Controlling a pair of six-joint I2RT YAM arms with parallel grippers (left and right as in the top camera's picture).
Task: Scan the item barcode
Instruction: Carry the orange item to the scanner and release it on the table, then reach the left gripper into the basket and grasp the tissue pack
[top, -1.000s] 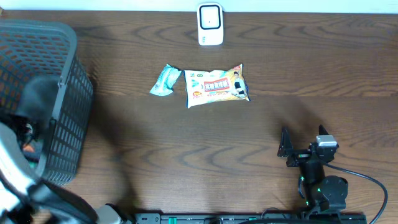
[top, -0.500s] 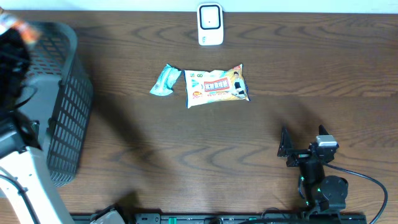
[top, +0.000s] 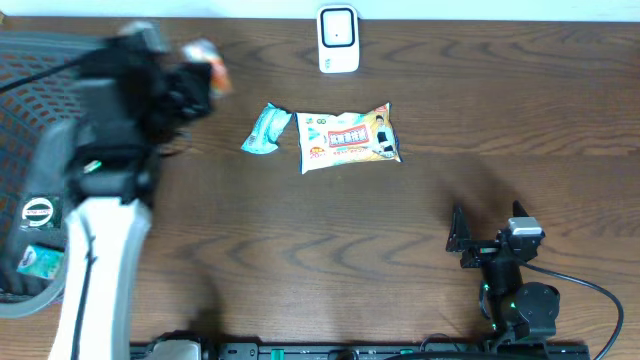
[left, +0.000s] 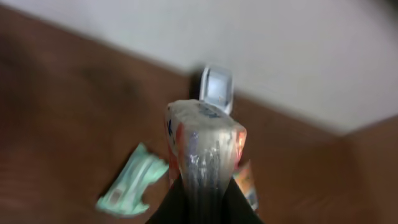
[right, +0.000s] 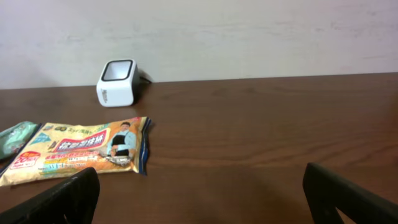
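Tabletop of dark wood (top: 300, 260) seen from overhead, with a white scanner (top: 338, 39) standing at the far edge. Near the middle lie a green pouch (top: 266, 130) and, just to its right, a snack bag (top: 348, 137). A grey mesh basket (top: 30, 70) sits at the left edge. The left arm reaches across the basket, motion-blurred, and its left gripper (top: 190, 85) pinches a small orange and white packet (top: 206, 66). The packet is between the basket and the green pouch, well to the left of the scanner. The right gripper (top: 488, 238) rests near the front right corner, its fingers spread wide with nothing between them. From the left wrist, blurred, the dark fingers (left: 169, 208) are pressed onto the packet (left: 202, 149), which stands upright, edge-on to the camera. The scanner (left: 217, 87) shows just behind its top, the green pouch (left: 130, 186) lies lower left, and a strip of the snack bag (left: 247, 186) peeks out at right. From the right wrist, the two fingers (right: 68, 199) stand far apart at the lower corners. Beyond them on the table (right: 261, 137) lie the snack bag (right: 81, 152), the green pouch (right: 15, 140) at the left edge, and the scanner (right: 118, 82) by the wall.
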